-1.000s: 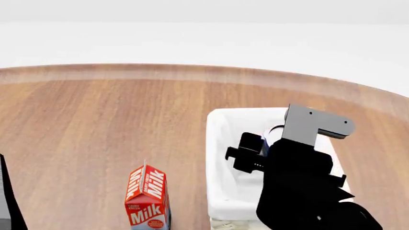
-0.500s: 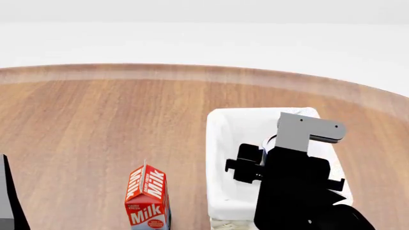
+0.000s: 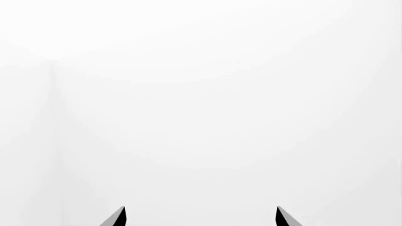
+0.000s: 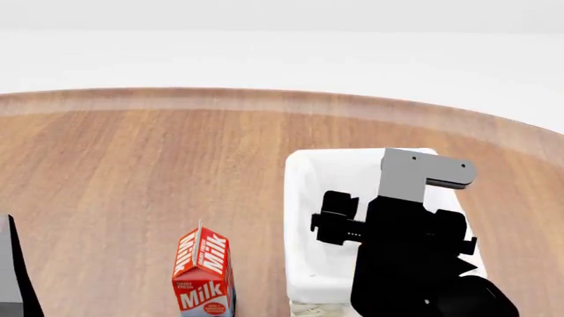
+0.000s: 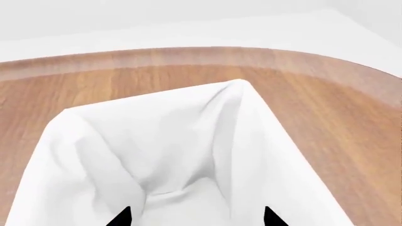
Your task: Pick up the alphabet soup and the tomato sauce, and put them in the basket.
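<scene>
Right now my right end effector (image 5: 195, 217) hangs over the basket (image 4: 304, 198), fingertips spread and empty; no can shows anywhere. Best I rise straight up, clear of the cloth rim, before swinging toward the table (image 4: 132, 172).

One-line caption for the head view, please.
Right arm over the white-lined basket on a wooden table, milk carton to its left.
</scene>
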`<state>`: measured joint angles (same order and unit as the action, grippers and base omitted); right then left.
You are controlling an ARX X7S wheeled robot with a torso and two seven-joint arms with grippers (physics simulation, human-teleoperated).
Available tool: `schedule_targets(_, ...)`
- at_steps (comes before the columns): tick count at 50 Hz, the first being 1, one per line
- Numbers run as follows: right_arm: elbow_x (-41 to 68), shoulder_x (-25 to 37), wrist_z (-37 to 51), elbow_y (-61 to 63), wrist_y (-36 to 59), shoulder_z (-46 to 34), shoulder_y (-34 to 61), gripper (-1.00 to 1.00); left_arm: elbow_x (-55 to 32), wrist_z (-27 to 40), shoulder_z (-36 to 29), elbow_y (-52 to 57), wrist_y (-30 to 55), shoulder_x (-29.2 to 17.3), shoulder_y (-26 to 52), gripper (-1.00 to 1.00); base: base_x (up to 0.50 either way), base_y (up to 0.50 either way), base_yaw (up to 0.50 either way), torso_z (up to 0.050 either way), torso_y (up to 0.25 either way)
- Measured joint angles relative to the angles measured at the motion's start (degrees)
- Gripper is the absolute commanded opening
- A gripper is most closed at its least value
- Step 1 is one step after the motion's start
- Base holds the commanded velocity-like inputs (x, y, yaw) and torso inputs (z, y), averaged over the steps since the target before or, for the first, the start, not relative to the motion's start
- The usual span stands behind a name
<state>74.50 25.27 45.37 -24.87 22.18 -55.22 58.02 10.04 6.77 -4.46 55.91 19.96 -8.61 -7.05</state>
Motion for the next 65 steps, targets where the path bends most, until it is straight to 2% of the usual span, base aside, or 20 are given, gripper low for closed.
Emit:
schedule_targets(15,1.8,3.0,2.9,8.6,4.5,1.1,5.1,1.00,-0.2,0.7,-0.6,-0.2,0.3,-0.6,0.2,1.00,0.00,0.00,0.00,0.000,0.000)
schedule_targets(28,5.3,8.9,2.3,23.4,9.1,2.2,8.5,1.00,-0.2,1.2,-1.1,0.0,0.8,-1.0,0.4,1.00,0.00,0.00,0.00,0.000,0.000)
schedule_targets(44,4.5,17.6,1.9,47.3,10.5,-0.3,2.7,1.00,-0.4,1.8,-1.5,0.1,1.4,-1.5,0.8,1.00,0.00,0.00,0.00,0.000,0.000)
schedule_targets(65,-5.2,22.0,5.8,71.2,11.6,-8.8,-9.2,1.00,-0.7,2.6,-2.0,0.5,1.6,-2.1,0.7,1.00,0.00,0.00,0.00,0.000,0.000)
